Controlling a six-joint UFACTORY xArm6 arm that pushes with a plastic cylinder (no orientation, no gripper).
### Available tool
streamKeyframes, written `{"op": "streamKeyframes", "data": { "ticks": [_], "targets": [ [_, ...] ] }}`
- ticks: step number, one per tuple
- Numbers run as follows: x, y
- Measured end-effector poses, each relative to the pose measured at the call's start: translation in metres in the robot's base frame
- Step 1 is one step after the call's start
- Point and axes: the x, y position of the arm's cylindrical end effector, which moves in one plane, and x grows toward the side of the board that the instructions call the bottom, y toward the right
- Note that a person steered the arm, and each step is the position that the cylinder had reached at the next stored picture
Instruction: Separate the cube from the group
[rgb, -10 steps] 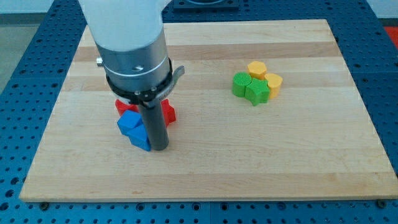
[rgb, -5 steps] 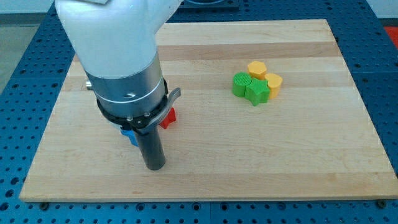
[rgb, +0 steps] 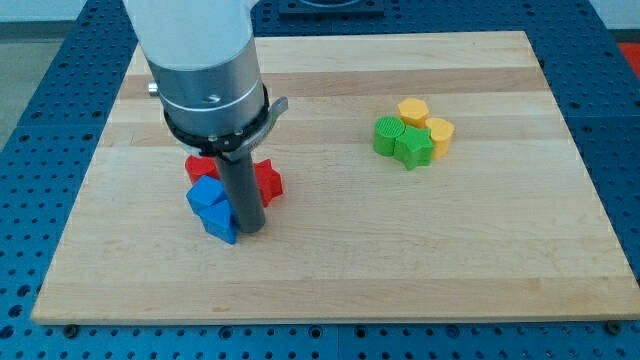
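My tip (rgb: 248, 231) rests on the board at the right side of a group of blue and red blocks at the view's left. It touches a blue triangular block (rgb: 221, 223), which sits against a second blue block (rgb: 205, 194) just above it. A red block (rgb: 200, 167) lies behind them, partly hidden by the arm. Another red block (rgb: 267, 181) shows to the right of the rod.
A second cluster lies at the view's upper right: a green cylinder (rgb: 387, 134), a green block (rgb: 416, 148), a yellow block (rgb: 412, 110) and another yellow block (rgb: 438, 132). The wooden board (rgb: 400, 260) lies on a blue perforated table.
The arm dipped toward the view's bottom left, hiding most of the blocks, then came back. The tip now stands a little left; the blue blocks have barely shifted.
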Motion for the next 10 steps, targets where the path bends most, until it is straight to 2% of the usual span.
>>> {"op": "streamKeyframes", "data": {
  "ticks": [1,2,6,8,10],
  "targets": [
    [0.025,-0.003],
    [0.036,-0.033],
    [0.034,-0.070],
    [0.013,-0.070],
    [-0.029,-0.038]
  ]
}}
